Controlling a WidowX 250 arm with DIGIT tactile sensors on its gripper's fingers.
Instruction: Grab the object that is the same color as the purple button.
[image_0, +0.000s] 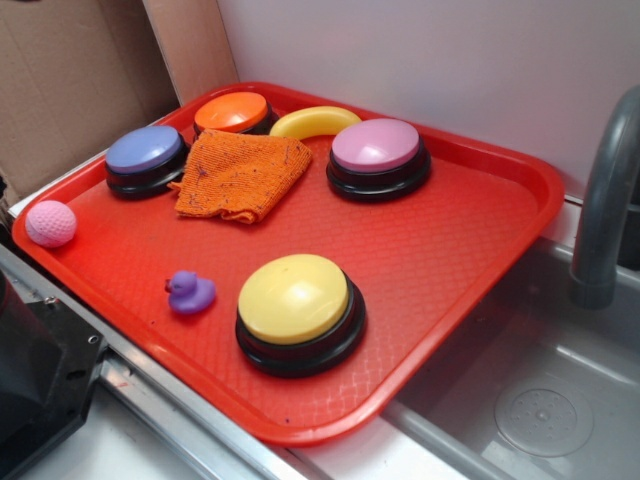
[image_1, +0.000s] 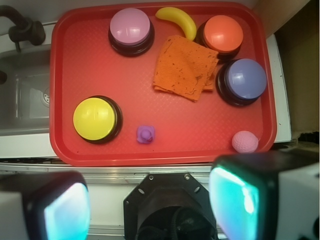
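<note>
Red tray (image_1: 75, 150) set on a counter beside a grey sink (image_0: 540, 400), cardboard and pale wall behind.

From the wrist view: claw (image_1: 150, 205) high above the near tray edge, pads (image_1: 65, 212) spread wide to either side of the picture, nothing between them, touching nothing. Wide open and empty, then, pulled back over the counter rail.

Nearest ahead, almost straight in front of the claw and just past the rim: duck (image_1: 145, 134), tiny, violet, upright, alone on bare tray. Just left of it, yellow button (image_1: 95, 118). Ahead and to the right, near the corner, pink ball (image_1: 245, 141).

Further on, right: purple button (image_1: 244, 79), periwinkle dome on a black base, matching the duck in colour. Left of that, orange cloth (image_1: 184, 72), crumpled, one edge against the button's base. Far end: orange button (image_1: 223, 33), banana (image_1: 177, 20), pink button (image_1: 130, 27).

Probably laid out as a colour test: pink ball and pink button as near-miss decoys, duck clear of neighbours for an easy descent.
</note>
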